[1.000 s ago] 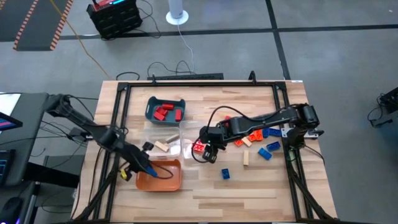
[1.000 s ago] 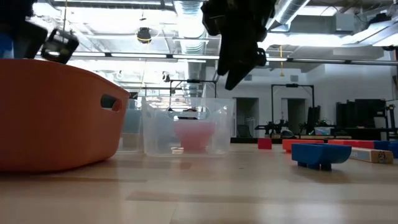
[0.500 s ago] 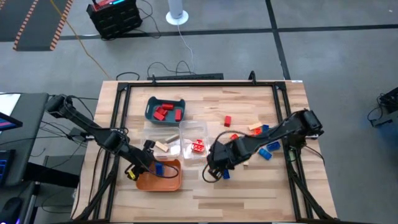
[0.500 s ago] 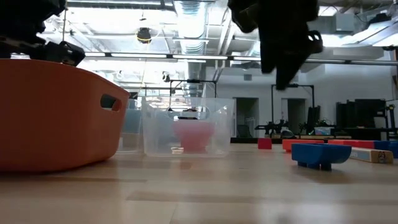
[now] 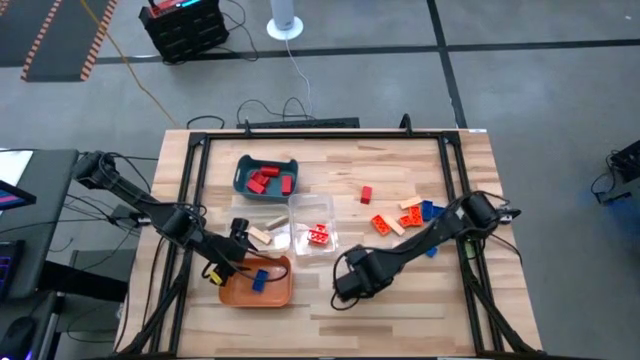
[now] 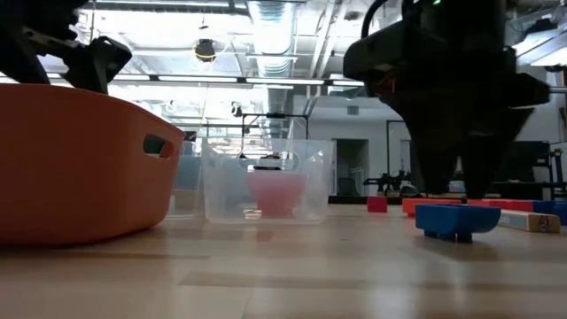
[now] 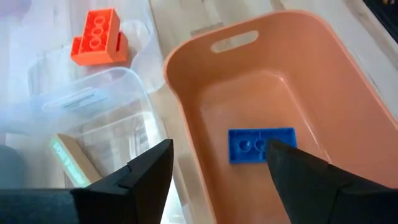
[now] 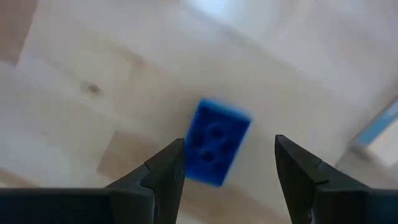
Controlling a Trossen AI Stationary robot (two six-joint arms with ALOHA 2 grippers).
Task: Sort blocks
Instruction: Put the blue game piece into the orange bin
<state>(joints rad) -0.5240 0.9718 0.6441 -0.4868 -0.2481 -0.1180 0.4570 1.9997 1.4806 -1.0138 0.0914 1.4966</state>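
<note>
My left gripper (image 5: pixel 243 266) hangs open over the orange tray (image 5: pixel 281 299). A blue block (image 7: pixel 261 144) lies flat on that tray's floor, between and beyond the fingers. My right gripper (image 5: pixel 350 285) points down, open, just above another blue block (image 8: pixel 216 142) that rests studs down on the table near the front edge. Its fingers stand on either side of the block without touching it. In the low view this blue block (image 6: pixel 456 219) sits under the dark right gripper (image 6: pixel 461 182).
A teal tray (image 5: pixel 243 165) holds red blocks. Two clear trays stand in the middle, one (image 5: pixel 270 215) with a tan block, the other (image 5: pixel 300 205) with a red block. Loose red, orange, tan and blue blocks (image 5: pixel 410 218) lie at the right.
My left gripper has let go of a blue block, which now lies in the orange tray. My right gripper has swung from the clear tray toward the table's near edge, sunk and rolled its wrist, and now hangs over the blue block on the table.
</note>
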